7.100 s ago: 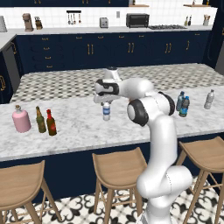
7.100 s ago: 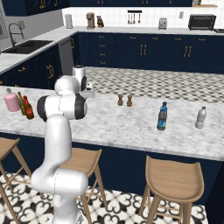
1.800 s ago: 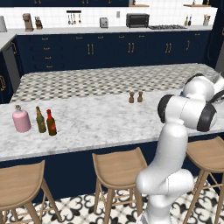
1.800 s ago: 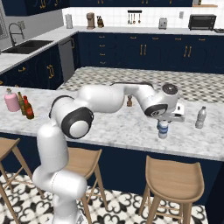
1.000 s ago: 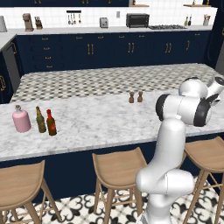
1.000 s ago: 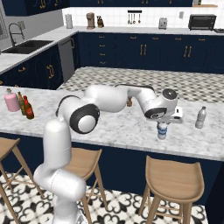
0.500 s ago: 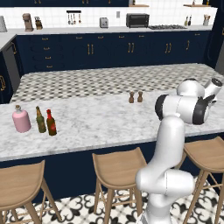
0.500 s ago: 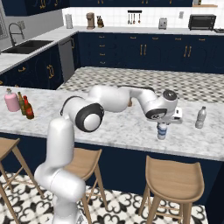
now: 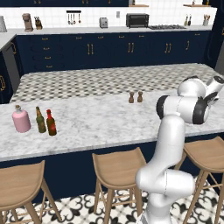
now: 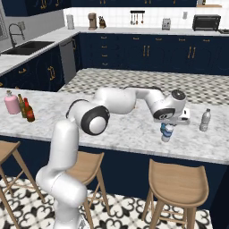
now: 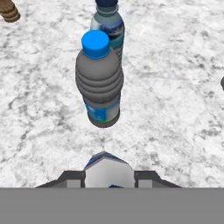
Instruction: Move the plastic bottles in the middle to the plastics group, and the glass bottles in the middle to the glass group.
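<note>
My gripper is shut on a small clear plastic bottle with a white-blue label, held upright just above the marble counter at its right side. Between the finger tips in the hand view, the gripper holds the bottle's white-and-blue top. Just ahead stand a greyish bottle with a bright blue cap and, behind it, a teal-blue bottle with a dark cap. A clear bottle with a pale cap stands further right. At the counter's left, the red-brown glass bottle stands beside the olive-green bottle and pink flask.
Two small wooden shakers stand mid-counter; one shows at the hand view's top left. Wooden stools line the counter's near edge. My arm stretches across the counter from the left.
The arm has carried the bottle from the counter's middle to the right side. Over the last second the hand moves slightly right and away while the elbow hardly moves.
</note>
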{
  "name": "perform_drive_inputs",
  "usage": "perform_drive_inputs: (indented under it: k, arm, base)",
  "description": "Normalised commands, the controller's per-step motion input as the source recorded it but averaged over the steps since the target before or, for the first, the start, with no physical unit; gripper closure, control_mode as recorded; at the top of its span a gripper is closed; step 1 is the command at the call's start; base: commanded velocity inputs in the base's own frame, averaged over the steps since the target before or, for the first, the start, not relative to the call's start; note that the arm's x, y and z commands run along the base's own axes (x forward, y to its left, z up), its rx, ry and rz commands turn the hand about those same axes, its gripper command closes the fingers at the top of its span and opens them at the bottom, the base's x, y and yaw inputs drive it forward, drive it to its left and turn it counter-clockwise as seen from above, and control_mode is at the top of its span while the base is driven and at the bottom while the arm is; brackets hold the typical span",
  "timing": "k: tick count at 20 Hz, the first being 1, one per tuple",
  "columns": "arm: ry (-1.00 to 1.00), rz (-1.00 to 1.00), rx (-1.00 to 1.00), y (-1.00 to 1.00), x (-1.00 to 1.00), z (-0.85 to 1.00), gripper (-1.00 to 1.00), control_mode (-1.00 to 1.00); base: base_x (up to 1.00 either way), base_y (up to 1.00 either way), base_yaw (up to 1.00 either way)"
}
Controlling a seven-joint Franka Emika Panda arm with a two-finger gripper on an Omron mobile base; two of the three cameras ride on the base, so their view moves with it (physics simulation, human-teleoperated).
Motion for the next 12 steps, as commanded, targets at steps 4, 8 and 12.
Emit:
perform_drive_inputs:
  k: [4,8,12]
  arm:
    - [0.00,0.00,0.00,0.07,0.00,-0.07,1.00,-1.00]
    - [0.00,0.00,0.00,0.09,0.00,-0.13,1.00,-1.00]
    - [0.00,0.00,-0.01,0.19,0.00,-0.20,1.00,-1.00]
  base:
    - [0.00,0.00,0.00]
    - [0.00,0.00,0.00]
    - [0.00,0.00,0.00]
